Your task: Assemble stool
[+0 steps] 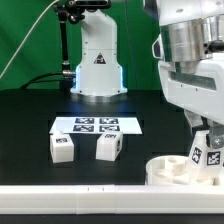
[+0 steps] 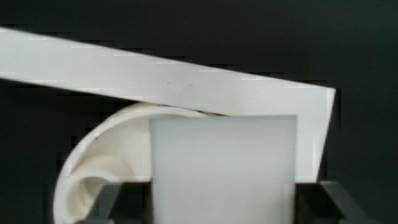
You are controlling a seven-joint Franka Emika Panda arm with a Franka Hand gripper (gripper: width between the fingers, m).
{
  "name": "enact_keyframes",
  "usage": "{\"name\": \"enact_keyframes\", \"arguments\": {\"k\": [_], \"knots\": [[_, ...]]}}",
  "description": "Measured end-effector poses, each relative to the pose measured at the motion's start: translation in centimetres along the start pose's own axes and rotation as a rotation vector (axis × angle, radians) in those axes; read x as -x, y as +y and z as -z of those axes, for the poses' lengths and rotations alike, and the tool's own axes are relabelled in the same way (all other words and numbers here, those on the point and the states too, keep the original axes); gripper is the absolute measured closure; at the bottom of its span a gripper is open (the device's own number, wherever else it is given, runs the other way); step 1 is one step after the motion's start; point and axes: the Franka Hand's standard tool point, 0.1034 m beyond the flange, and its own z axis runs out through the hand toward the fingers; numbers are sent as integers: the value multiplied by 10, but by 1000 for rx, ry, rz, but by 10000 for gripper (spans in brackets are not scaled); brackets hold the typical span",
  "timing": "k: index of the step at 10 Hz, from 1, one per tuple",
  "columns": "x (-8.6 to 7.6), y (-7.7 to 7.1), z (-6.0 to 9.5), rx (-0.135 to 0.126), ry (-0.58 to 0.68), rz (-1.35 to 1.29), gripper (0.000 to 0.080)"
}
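My gripper is at the exterior view's right, shut on a white blocky stool leg with square tags. It holds the leg upright just over the round white seat disc on the black table. In the wrist view the leg fills the space between the dark fingers, and the seat's curved edge shows beside it. I cannot tell whether the leg touches the seat. Two more tagged legs stand loose on the table toward the exterior view's left.
The marker board lies flat behind the two loose legs. A long white rail runs along the table's front edge and crosses the wrist view. The arm's white base stands at the back.
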Motion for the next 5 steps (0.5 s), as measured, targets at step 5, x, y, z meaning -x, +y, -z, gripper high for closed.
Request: {"name": "enact_keyframes", "arguments": {"k": [5], "knots": [[6, -3, -2, -47, -57, -446, 459]]}}
